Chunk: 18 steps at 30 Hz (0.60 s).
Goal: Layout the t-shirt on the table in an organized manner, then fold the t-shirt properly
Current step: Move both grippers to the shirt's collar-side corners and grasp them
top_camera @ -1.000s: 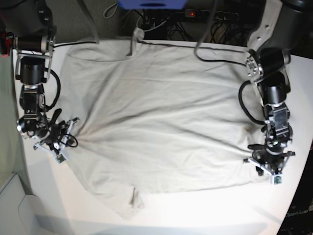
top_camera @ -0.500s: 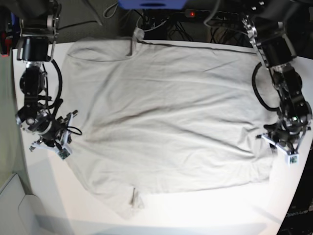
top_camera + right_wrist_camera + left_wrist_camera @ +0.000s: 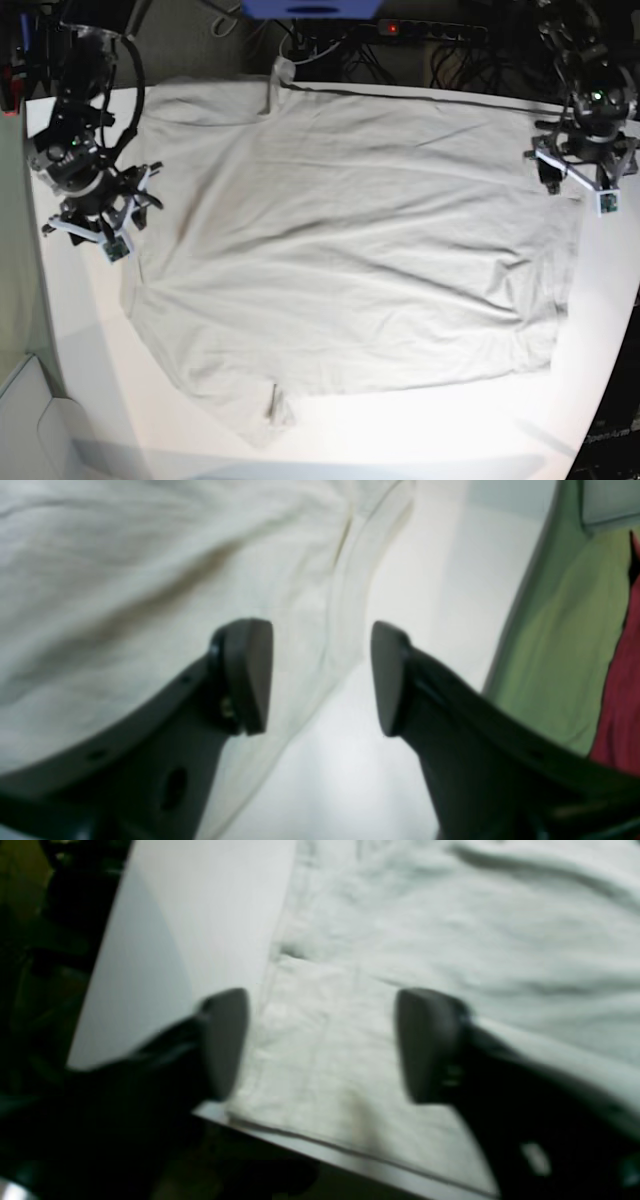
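Grey-beige cotton covers most of the table [image 3: 60, 330] in the base view: the t-shirt [image 3: 340, 250] lies spread nearly flat, one long plain side at the top edge of the frame, one sleeve trailing toward the lower left, the hem side running down the right.

At the left of that frame, the right hand [image 3: 95, 200] hangs over the shirt's edge. Its wrist view shows both dark pads [image 3: 250, 675] standing well apart with nothing between them, the cloth's seamed border directly below and bare table beside it.

Across the middle, soft creases fan diagonally through the fabric, and a small fold of cloth sticks up near the lower-left corner. These look worth smoothing before any fold is made.

At the upper right of the frame, the left hand [image 3: 585, 160] sits over the shirt's far corner. Its wrist view, though blurred, shows the fingers [image 3: 225, 1040] spread wide and empty above a doubled hem that lies close to the table's rim.

Judging from this, the layout step is nearly done and fresh grasps come next. To do it well, each hand should probably come straight down on a hem or seam, pinch both layers together, and lift evenly with its partner so the cloth carries over without dragging new wrinkles. The right-side corner lies near the table edge, so a pull outward could slide it off.
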Motion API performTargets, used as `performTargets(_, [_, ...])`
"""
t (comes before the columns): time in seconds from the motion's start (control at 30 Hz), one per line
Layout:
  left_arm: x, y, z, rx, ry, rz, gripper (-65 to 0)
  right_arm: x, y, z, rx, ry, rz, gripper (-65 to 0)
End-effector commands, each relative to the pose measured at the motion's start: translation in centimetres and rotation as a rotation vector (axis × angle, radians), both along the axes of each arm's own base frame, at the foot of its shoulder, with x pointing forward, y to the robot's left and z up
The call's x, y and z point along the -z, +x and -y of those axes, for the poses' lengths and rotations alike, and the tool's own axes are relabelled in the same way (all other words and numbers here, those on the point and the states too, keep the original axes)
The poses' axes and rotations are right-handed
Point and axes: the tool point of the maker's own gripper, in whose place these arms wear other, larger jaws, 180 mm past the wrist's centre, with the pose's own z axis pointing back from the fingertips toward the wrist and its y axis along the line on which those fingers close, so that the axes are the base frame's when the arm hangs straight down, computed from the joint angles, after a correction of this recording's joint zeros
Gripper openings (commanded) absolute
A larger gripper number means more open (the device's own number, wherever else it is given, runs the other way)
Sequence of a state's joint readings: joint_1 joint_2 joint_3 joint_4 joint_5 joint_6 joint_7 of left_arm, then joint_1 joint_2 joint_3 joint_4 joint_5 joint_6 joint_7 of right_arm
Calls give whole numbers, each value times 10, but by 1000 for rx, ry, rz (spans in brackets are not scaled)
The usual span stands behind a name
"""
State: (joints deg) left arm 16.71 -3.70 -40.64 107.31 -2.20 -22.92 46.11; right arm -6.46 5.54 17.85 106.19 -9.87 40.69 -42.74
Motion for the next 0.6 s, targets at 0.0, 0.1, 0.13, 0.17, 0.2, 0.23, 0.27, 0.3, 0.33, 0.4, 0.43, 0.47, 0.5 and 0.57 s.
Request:
performTargets(0.0, [-6,-8,-5,8,27,3,-92,-13,7,-1,4,10,53,-307])
performTargets(0.1, [-3,-25,-14,12,33,-26,-36,-9,0,4,45,27,46,-297])
performTargets(0.13, [-2,-32,-22,-6,37,-36,-37,-8,-2,6,64,36,45,-296])
performTargets(0.17, [-1,-39,-31,-27,42,-44,-37,-7,-4,9,82,42,43,-297])
performTargets(0.2, [3,-46,-37,-45,36,-56,-37,-7,-6,12,97,46,44,-297])
performTargets(0.23, [7,-53,-43,-63,26,-69,-37,-4,-9,15,110,46,37,-297])
performTargets(0.27, [12,-60,-49,-80,19,-82,-37,-2,-13,17,114,45,30,-297])
performTargets(0.3, [15,-66,-54,-95,13,-94,-37,-1,-15,17,116,45,25,-297])
performTargets(0.33, [20,-73,-59,-108,6,-108,-37,0,-17,18,119,44,21,-298])
performTargets(0.4, [31,-86,-67,-139,-19,-135,-37,1,-17,19,122,43,19,-298])
performTargets(0.43, [38,-91,-69,-147,-35,-148,-37,1,-17,19,122,43,19,-298])
performTargets(0.47, [39,-92,-71,-145,-37,-143,-38,1,-17,19,122,43,19,-298])
performTargets(0.5, [42,-91,-71,-142,-44,-135,-38,1,-17,19,122,43,19,-298])
performTargets(0.57, [46,-90,-70,-143,-56,-118,-38,2,-20,19,122,43,13,-298])
